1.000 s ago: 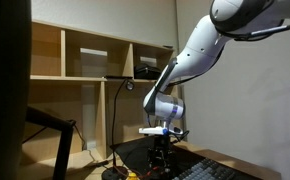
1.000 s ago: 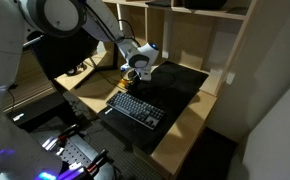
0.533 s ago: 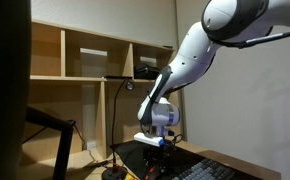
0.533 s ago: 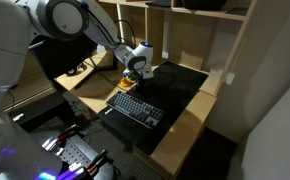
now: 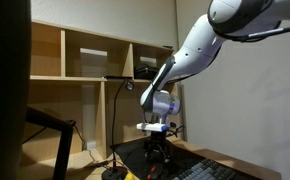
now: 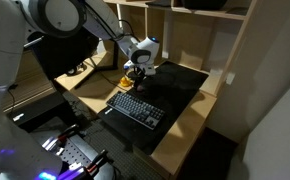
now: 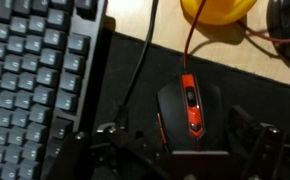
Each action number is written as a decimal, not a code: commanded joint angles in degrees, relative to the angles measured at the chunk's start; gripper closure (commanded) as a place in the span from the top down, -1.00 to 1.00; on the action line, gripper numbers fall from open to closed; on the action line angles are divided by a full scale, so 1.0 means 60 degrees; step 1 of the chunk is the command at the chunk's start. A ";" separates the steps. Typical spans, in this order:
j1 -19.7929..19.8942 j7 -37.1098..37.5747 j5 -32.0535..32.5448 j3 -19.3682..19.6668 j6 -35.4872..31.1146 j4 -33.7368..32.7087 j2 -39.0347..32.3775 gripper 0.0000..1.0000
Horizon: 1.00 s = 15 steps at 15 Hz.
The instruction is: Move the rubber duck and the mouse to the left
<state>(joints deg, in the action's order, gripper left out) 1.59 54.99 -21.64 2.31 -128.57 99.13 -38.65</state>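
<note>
My pincer (image 7: 175, 145) hangs low over the black mat (image 7: 240, 85) with its jaws spread wide and nothing held. The mouse (image 7: 188, 105) lies right under me, between my two fingers (image 7: 90, 150), its orange stripe running straight ahead. From the wrist view I cannot tell whether either finger touches its sides; there seems to be a little mat showing on both sides.

The duck (image 7: 217, 10) sits ahead of me, past the front of the mouse, on the bare wooden desk (image 7: 125, 15) just beyond the mat's edge. Only its yellow underside shows at the top of the view. A thin red cord (image 7: 192, 45) runs from the mouse's nose forward to the duck. A black cable (image 7: 137, 65) crosses the mat at a slant, close beside the mouse on the keyboard side.

The keyboard (image 7: 35, 70) lies along the outside of one finger, close by, its near edge almost level with that fingertip. On the opposite side, ahead and next to the duck, a dark rounded shape (image 7: 288, 25) cuts into the corner.

In an exterior view a gooseneck lamp (image 5: 115, 172) stands beside my arm, before wooden shelves (image 5: 95, 60).
</note>
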 commanded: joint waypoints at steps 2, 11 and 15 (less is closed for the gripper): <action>0.0669 -0.0236 -0.0407 0.0169 0.2340 -0.0110 0.1335 1.00; 0.1480 -0.0115 -0.1540 0.0728 0.2715 -0.0397 0.2130 1.00; 0.1331 -0.0092 -0.1526 0.0695 0.2707 -0.0394 0.2074 1.00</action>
<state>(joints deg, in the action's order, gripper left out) 9.71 54.48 -30.74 6.22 -112.59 96.98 -26.14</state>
